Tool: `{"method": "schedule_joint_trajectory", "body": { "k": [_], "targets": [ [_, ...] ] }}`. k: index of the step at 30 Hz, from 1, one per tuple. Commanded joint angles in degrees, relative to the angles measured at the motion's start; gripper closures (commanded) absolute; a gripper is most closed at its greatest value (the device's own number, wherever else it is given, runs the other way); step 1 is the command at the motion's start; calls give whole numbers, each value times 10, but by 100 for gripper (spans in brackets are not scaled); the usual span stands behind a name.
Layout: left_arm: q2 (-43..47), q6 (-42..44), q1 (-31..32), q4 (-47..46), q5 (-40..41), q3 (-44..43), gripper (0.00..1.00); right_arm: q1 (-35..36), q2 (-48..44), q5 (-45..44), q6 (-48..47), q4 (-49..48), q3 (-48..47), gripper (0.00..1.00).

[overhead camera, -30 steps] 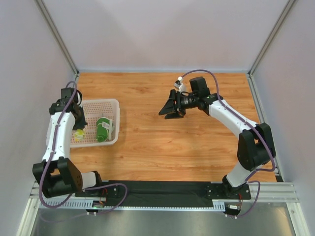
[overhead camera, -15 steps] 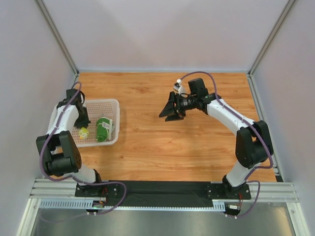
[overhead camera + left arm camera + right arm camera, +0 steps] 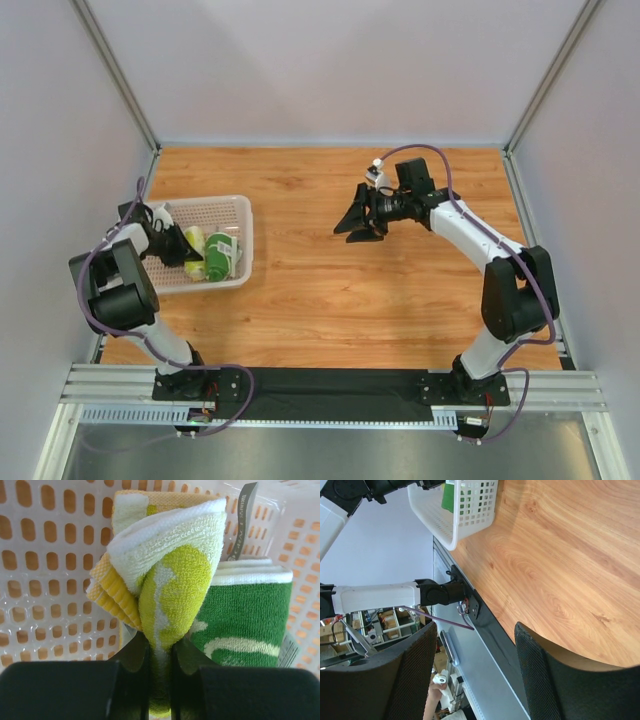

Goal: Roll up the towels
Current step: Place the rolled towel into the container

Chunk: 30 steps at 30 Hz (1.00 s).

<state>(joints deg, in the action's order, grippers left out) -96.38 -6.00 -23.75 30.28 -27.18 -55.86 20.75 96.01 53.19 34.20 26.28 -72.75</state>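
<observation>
The lime-yellow towel is soft terry, light and limp, bunched in loose folds. It is within the white mesh basket, touching the dark green towel beside it. My left hand is clenched on its lower fold. I judge that a grip on the hemmed edge would slip less. My right hand hangs released over the table, well apart.

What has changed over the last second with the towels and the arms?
The left hand, shut on the lime towel, swung it rightward to beside the green towel; the basket shifted slightly right too. The right hand drifted a little right, staying open and empty.
</observation>
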Motion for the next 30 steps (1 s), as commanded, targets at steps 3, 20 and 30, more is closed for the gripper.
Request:
{"method": "schedule_joint_trajectory", "body": {
  "k": [3,20,30],
  "targets": [
    [-39,3,5,-58,-142,10,100,-11,-28,-1,-4,-16,13,35],
    [-32,49,18,1,-151,3,80,-13,-12,6,12,-50,11,35],
    [24,56,18,29,-108,-1,0,-12,-12,7,12,-48,9,35]
  ]
}}
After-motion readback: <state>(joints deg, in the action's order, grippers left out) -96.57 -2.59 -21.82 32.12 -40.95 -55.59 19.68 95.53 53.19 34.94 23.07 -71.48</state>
